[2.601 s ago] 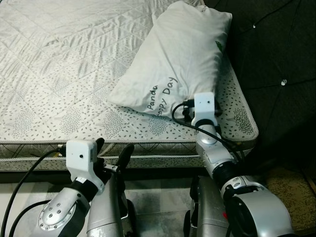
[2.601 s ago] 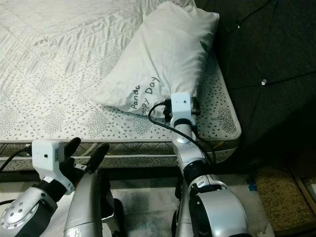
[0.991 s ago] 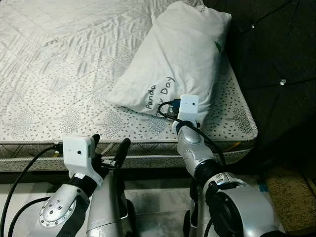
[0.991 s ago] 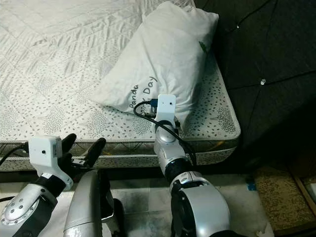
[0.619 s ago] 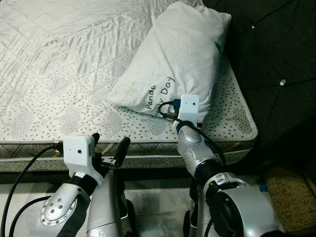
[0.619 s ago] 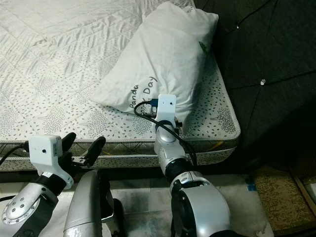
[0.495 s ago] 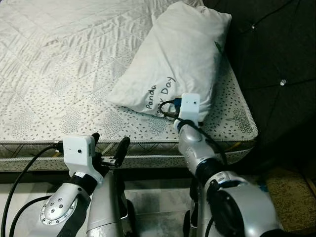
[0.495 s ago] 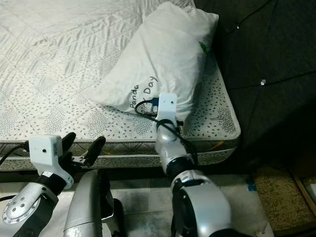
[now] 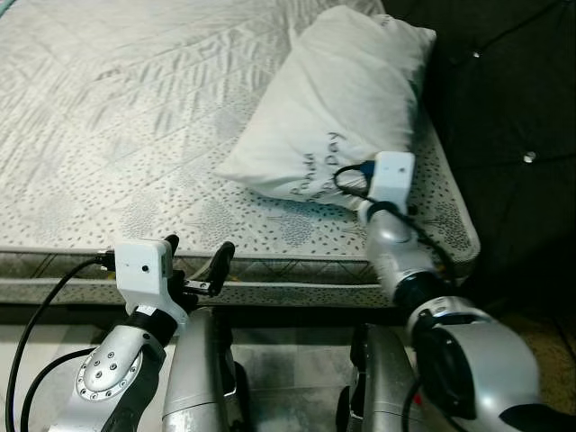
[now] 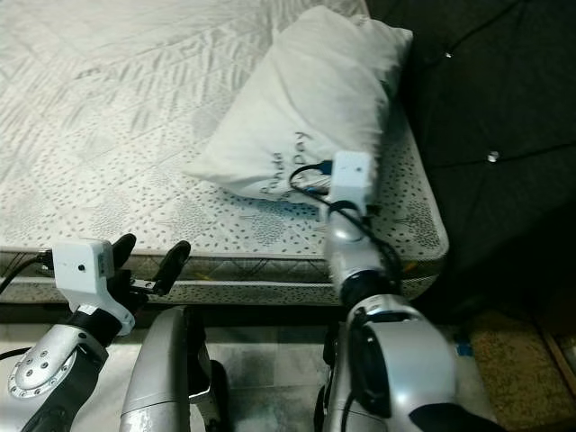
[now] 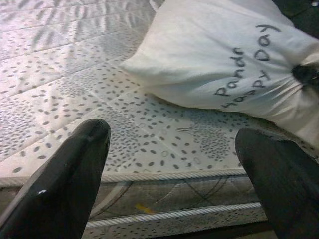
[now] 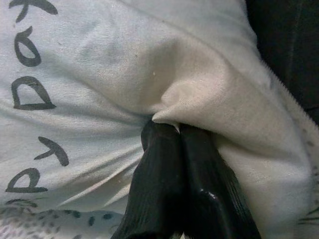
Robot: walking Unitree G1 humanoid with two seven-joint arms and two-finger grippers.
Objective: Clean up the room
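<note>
A white pillow (image 9: 342, 99) printed "Panda Happy Day" lies on the right side of the bed, near the dark headboard. My right gripper (image 12: 167, 130) is shut on a fold of fabric at the pillow's near corner; its white wrist camera (image 9: 393, 175) sits just over the mattress edge. The black fingers (image 12: 199, 179) are pressed together with cloth bunched over their tips. My left gripper (image 9: 198, 256) hangs open, low in front of the mattress edge, holding nothing. In the left wrist view its fingers (image 11: 75, 169) stand wide apart, facing the pillow (image 11: 219, 59).
The quilted, leaf-patterned mattress (image 9: 135, 108) fills the left and middle, its piped front edge (image 9: 288, 270) close before me. A dark tufted headboard (image 9: 504, 90) stands along the right. Pale floor (image 9: 297, 351) shows between my legs.
The camera has shifted a little. My right gripper has swung slightly to the right at the pillow's near corner and stays pinched on it. The left gripper stays open and low.
</note>
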